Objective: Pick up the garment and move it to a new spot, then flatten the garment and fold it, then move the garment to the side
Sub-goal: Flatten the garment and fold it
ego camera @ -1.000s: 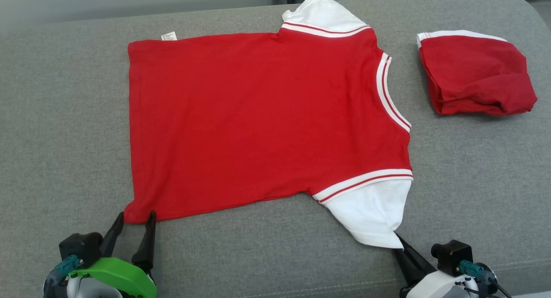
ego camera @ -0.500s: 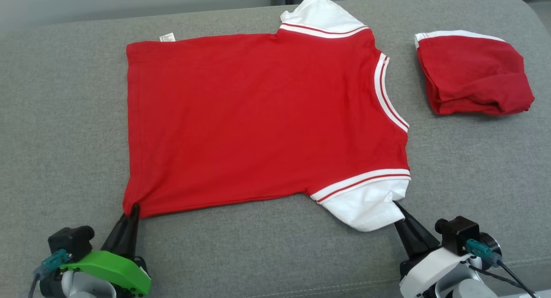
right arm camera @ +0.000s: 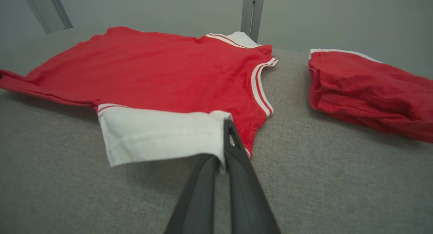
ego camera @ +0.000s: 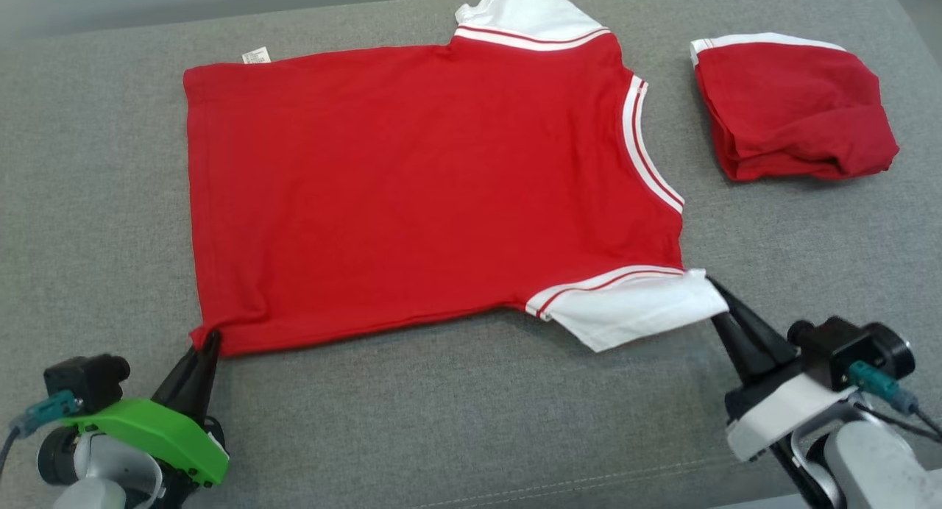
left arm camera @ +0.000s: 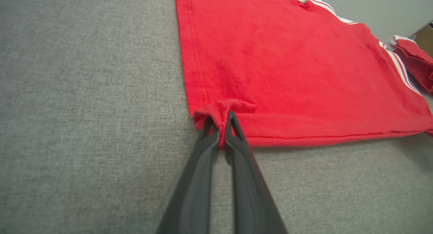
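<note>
Red shirt lies flat on the grey cushion; my left end effector, wide astride the near hem corner a second ago, is now pinched shut on that corner, bunching the cloth; my right end effector is clamped on the near white sleeve, whose edge is now raised off the cushion. With both near corners held, I judge the first fold ready to begin; a folded red garment sits apart to the right.
</note>
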Motion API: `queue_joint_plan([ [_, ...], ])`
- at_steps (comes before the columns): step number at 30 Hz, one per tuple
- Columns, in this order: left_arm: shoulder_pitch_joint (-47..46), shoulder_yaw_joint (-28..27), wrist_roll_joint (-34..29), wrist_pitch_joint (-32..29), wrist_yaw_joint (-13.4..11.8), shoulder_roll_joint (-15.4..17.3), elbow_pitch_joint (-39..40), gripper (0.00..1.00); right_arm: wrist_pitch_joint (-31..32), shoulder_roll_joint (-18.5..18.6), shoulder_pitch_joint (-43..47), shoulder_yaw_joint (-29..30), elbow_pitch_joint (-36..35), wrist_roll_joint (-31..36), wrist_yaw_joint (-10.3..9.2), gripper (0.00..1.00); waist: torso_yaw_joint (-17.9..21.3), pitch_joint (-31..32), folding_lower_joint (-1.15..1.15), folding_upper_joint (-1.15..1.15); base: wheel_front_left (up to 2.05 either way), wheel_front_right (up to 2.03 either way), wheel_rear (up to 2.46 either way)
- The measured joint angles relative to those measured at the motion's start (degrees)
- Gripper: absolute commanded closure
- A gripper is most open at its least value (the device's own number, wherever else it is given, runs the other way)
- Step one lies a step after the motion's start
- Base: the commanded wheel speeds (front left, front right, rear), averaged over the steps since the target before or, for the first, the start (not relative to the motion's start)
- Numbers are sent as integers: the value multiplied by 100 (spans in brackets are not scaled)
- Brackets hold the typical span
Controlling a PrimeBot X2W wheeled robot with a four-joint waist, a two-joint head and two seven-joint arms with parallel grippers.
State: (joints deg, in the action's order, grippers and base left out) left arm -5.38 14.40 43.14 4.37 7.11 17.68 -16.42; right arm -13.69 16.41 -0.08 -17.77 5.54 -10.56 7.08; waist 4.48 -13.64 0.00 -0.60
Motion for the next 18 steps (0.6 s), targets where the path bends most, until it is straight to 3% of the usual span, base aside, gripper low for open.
queue_joint_plan([
  [10,-748,74,312,-1065,0,477,622,100,689,405,-948,-313,-575,-271,5,100,-64,-495,0,0,0,0,0],
  [18,-1350,-103,400,-1836,-1,876,762,100,1213,547,-1951,-365,-461,-735,5,100,-108,-1009,0,0,0,0,0],
])
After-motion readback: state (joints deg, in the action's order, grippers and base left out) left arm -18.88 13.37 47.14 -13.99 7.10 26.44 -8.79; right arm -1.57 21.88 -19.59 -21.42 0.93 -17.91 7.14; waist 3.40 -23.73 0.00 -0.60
